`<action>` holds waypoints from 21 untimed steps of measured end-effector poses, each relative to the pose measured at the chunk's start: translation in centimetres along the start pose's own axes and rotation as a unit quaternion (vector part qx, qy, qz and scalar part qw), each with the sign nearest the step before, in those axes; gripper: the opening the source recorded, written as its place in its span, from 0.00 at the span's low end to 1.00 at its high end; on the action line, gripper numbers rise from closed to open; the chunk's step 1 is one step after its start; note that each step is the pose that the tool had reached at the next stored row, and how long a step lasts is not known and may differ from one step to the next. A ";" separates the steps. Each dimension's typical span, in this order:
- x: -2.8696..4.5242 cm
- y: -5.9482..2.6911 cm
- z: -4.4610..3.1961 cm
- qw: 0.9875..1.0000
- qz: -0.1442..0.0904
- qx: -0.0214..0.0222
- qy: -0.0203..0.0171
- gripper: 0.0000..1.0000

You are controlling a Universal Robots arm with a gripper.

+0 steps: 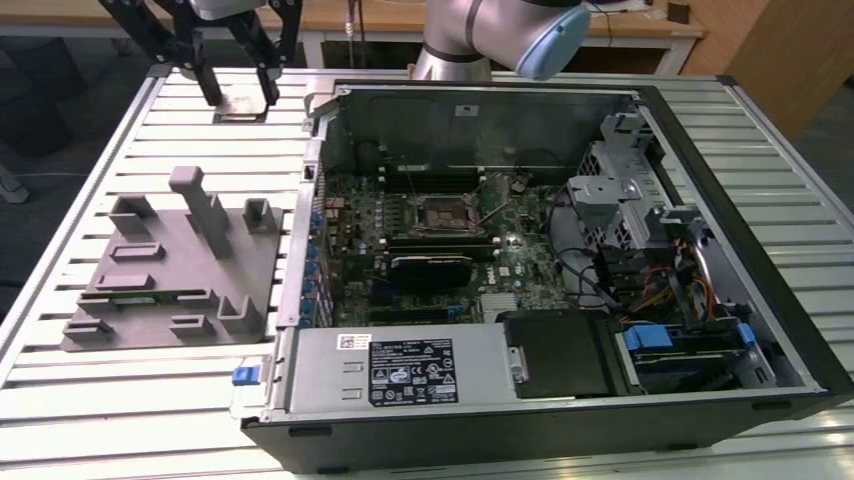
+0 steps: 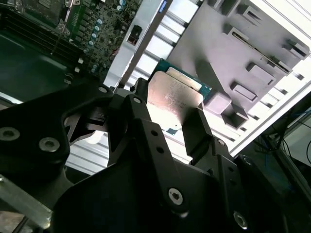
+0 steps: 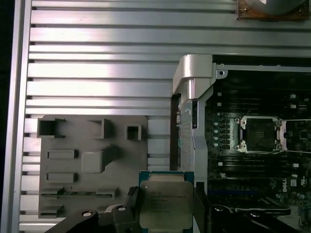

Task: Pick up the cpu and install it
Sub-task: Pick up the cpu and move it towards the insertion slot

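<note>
The cpu, a small flat square chip with a silvery top, hangs between my gripper's two dark fingers above the back of the slatted table, at the exterior view's left. In both wrist views the cpu sits clamped edge to edge, and my gripper is shut on it. The motherboard socket lies open with a hollow centre inside the computer case, well off to one side of the chip.
A grey plastic holder with upright posts lies on the table beside the case. The open case holds a silver power supply, cables and drive bays. My arm's base stands behind the case.
</note>
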State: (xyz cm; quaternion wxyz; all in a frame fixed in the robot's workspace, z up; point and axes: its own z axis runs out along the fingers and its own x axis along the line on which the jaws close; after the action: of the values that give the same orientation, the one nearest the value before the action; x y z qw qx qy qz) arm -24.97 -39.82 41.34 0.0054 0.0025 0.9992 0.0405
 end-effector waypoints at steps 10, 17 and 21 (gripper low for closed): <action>-1.82 0.05 0.02 1.000 0.000 -0.001 0.000 0.53; -3.25 0.15 0.05 1.000 0.000 -0.001 0.000 0.53; -4.24 0.18 0.07 1.000 0.000 -0.001 0.000 0.53</action>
State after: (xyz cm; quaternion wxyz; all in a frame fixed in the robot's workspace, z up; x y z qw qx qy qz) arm -20.73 -39.66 41.33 0.0054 0.0025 0.9991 0.0419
